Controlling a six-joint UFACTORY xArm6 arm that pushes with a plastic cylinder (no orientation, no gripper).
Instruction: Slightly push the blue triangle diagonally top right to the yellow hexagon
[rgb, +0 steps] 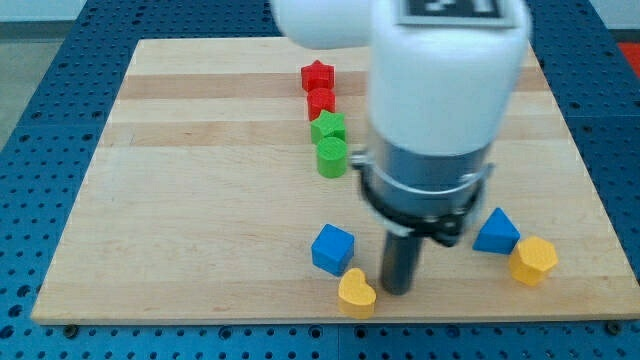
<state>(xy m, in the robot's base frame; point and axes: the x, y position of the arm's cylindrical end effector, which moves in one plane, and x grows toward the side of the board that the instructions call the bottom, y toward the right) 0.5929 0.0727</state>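
Note:
The blue triangle (496, 232) lies near the board's bottom right, touching or nearly touching the yellow hexagon (533, 261), which sits just below and to its right. My tip (397, 290) is at the end of the dark rod, well to the left of the blue triangle and just right of the yellow heart (356, 292). The arm's white and grey body hides the board above the tip.
A blue cube (332, 248) sits above the yellow heart. A red star (317, 76), a red block (320, 102), a green star (328, 128) and a green cylinder (332, 157) form a column at the board's upper middle. The wooden board (200, 200) lies on a blue pegboard.

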